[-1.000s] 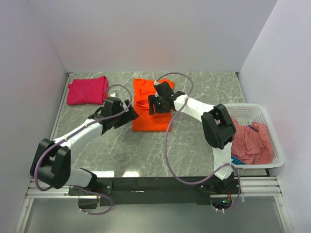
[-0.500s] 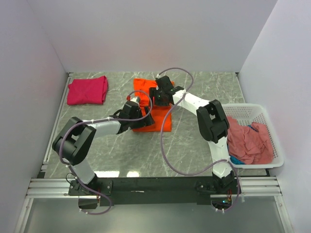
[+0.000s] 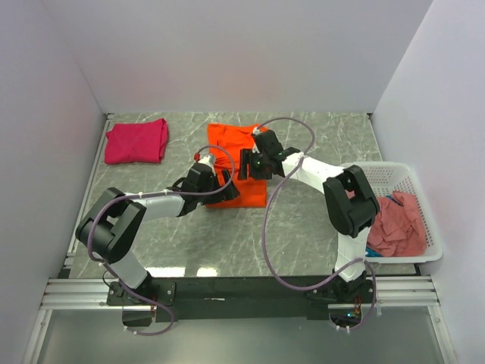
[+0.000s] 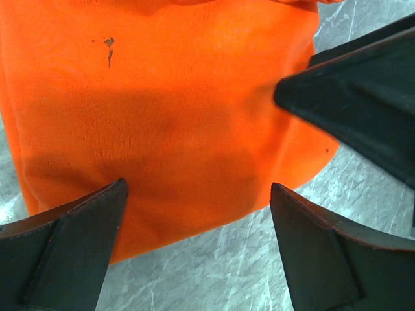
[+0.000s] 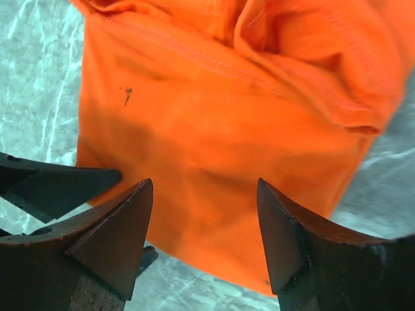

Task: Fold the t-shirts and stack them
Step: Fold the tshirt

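Observation:
A bright orange t-shirt (image 3: 236, 144) lies folded on the table at the middle back. Its near edge shows in the left wrist view (image 4: 162, 110) and the right wrist view (image 5: 227, 129). My left gripper (image 3: 224, 188) (image 4: 198, 188) is open, low over the shirt's near edge with nothing between its fingers. My right gripper (image 3: 247, 165) (image 5: 204, 184) is open just above the same part of the shirt, facing the left one and close to it. A magenta-pink t-shirt (image 3: 136, 141) lies folded at the back left. A dusty rose-pink t-shirt (image 3: 395, 224) lies crumpled in the basket, a bit of blue cloth (image 3: 370, 249) under it.
The white lattice basket (image 3: 383, 168) stands at the table's right edge. White walls close in the grey marbled table (image 3: 318, 144) at the back and on both sides. The right arm's cable (image 3: 267, 227) loops over the table's near middle.
My left arm has swung in from the left to the orange shirt's near edge. My right gripper has shifted slightly toward me over the shirt. Both stay open.

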`<state>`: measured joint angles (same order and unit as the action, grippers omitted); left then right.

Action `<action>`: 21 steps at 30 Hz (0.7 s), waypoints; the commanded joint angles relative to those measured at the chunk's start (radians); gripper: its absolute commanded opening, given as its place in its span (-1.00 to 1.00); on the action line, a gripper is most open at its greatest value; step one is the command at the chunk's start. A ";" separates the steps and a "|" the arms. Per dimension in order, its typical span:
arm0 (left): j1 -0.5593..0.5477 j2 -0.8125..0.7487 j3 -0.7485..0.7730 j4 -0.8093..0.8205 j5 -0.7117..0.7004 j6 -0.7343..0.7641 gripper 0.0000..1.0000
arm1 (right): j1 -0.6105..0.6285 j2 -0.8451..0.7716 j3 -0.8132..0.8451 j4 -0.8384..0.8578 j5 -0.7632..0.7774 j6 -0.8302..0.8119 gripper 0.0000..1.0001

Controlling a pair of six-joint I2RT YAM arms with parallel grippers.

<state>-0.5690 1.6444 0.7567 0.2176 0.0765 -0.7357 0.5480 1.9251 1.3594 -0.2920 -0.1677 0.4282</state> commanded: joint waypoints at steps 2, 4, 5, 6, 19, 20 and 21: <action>-0.008 0.003 -0.042 -0.121 -0.017 0.016 0.99 | 0.013 0.018 0.001 0.086 -0.016 0.044 0.44; -0.009 -0.003 -0.060 -0.113 -0.014 0.018 0.99 | 0.013 0.055 0.024 0.105 0.000 0.041 0.43; -0.009 -0.003 -0.066 -0.109 -0.008 0.021 0.99 | 0.015 0.072 0.064 0.103 0.013 0.038 0.44; -0.009 -0.001 -0.069 -0.109 -0.007 0.025 0.99 | 0.013 0.104 0.087 0.093 0.049 0.046 0.44; -0.009 -0.018 -0.119 -0.173 -0.049 0.036 0.99 | -0.043 0.379 0.607 0.001 0.269 0.106 0.45; -0.009 -0.027 -0.120 -0.179 -0.056 0.032 0.99 | -0.043 0.368 0.633 0.007 0.269 0.097 0.45; -0.009 -0.052 -0.125 -0.176 -0.058 0.027 0.99 | -0.043 0.330 0.626 0.026 0.263 0.089 0.45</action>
<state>-0.5739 1.6043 0.6937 0.2554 0.0570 -0.7181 0.5301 2.3291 1.8980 -0.2707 0.0322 0.5194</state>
